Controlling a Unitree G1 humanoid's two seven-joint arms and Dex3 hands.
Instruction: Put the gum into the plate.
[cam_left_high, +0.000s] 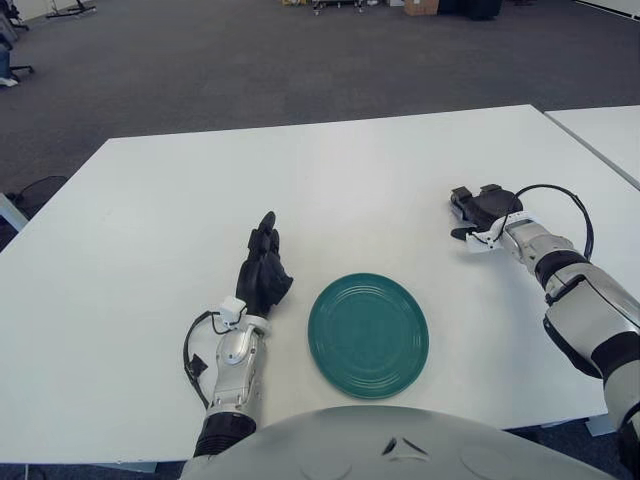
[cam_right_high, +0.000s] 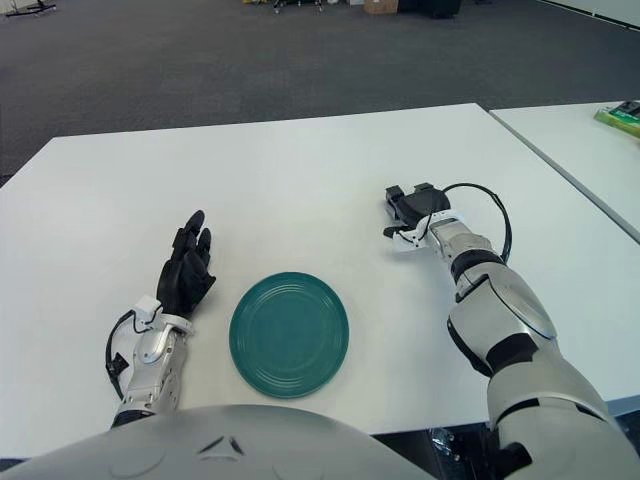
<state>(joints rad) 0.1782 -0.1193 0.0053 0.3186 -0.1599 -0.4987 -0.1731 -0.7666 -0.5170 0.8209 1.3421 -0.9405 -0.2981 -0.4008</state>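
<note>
A round green plate (cam_left_high: 368, 334) lies on the white table (cam_left_high: 330, 180) near the front edge, in the middle. No gum shows anywhere on the table. My left hand (cam_left_high: 264, 262) is just left of the plate, fingers stretched forward and holding nothing. My right hand (cam_left_high: 480, 210) is on the right side of the table, palm down, about a plate's width to the right of the plate and farther back. Whatever may be under it is hidden.
A second white table (cam_left_high: 605, 135) stands close on the right, with a narrow gap between the two. A green object (cam_right_high: 622, 117) lies on it. Grey carpet floor lies beyond the far edge.
</note>
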